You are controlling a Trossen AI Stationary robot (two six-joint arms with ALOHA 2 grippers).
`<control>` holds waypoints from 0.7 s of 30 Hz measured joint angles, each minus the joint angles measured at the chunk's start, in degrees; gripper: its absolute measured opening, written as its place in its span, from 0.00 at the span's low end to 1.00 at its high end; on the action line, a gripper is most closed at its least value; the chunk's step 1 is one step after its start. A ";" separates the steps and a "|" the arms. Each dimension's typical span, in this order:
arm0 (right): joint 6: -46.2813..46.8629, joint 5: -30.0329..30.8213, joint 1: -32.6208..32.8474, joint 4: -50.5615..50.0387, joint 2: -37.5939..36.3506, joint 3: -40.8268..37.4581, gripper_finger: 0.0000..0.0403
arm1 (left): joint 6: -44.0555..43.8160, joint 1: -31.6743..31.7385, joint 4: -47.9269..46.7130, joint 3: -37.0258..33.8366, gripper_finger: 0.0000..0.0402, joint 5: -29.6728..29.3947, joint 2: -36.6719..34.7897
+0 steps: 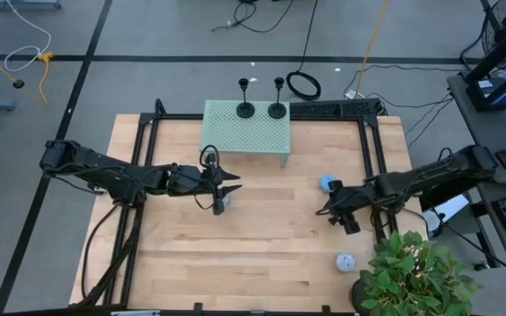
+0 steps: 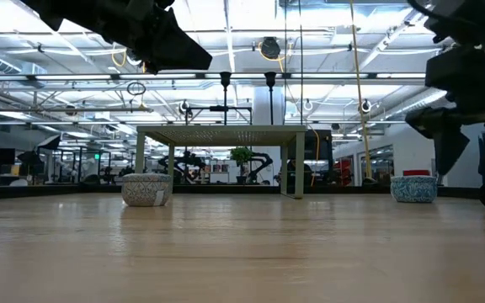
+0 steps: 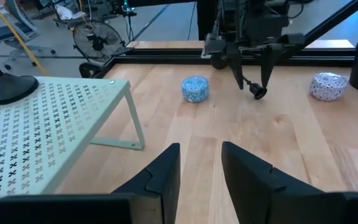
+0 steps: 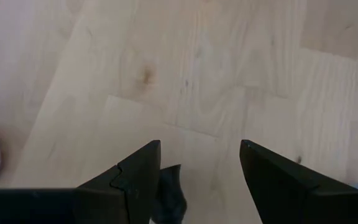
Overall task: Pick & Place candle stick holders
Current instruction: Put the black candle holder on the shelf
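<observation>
Two black candle stick holders (image 1: 246,110) (image 1: 277,110) stand by their round bases on the pale green perforated stand (image 1: 235,132), at the table's far middle. A third holder shows in the left wrist view as a thin stem with a small cup (image 3: 257,93), lying on the table under my open right gripper (image 1: 336,211). That gripper points down at the table's right. My left gripper (image 1: 233,186) is open and empty left of centre, above a grey puck (image 1: 220,204). My right gripper is open and not yet holding the third holder; its two fingers (image 3: 235,65) come from above, pointing down. The holder lies on its side below the fingers.
A blue puck (image 1: 327,183) lies just beyond my right gripper, and a whitish puck (image 1: 345,262) lies near the front right. A potted plant (image 1: 411,276) fills the front right corner. A black frame (image 1: 372,140) edges the table. Bare wood (image 1: 271,246) lies in the middle and at the front.
</observation>
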 joint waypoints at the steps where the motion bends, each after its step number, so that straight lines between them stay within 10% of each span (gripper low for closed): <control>1: 0.08 0.00 0.00 0.27 0.81 0.02 0.53 | 0.00 0.00 -0.04 0.00 0.30 0.00 0.00; 13: 3.33 0.13 -0.02 19.44 4.98 -0.02 0.53 | 1.23 0.00 -0.10 0.00 0.30 0.00 0.00; 21: 14.70 0.34 1.60 0.73 7.17 7.97 0.53 | 5.08 0.00 -0.10 0.02 0.30 0.02 0.00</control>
